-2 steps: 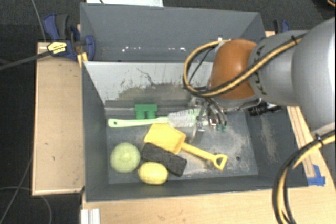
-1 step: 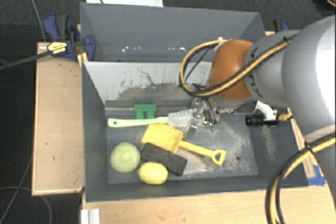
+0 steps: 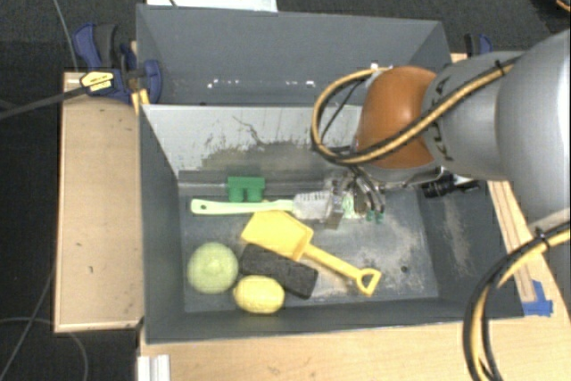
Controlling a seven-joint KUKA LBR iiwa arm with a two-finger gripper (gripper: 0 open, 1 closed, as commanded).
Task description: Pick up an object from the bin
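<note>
Toothbrush (image 3: 250, 207) in pale green lies across the middle of the bin (image 3: 161, 219), its white bristle end right by the fingers (image 3: 355, 199) (spread or pinched, can't tell), and honestly a grab that far off-centre could let it swing and drop onto the yellow shovel (image 3: 285, 238).

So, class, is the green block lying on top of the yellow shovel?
No: the green block sits on the bin floor behind the pale green brush, which lies between it and the yellow shovel.
</note>
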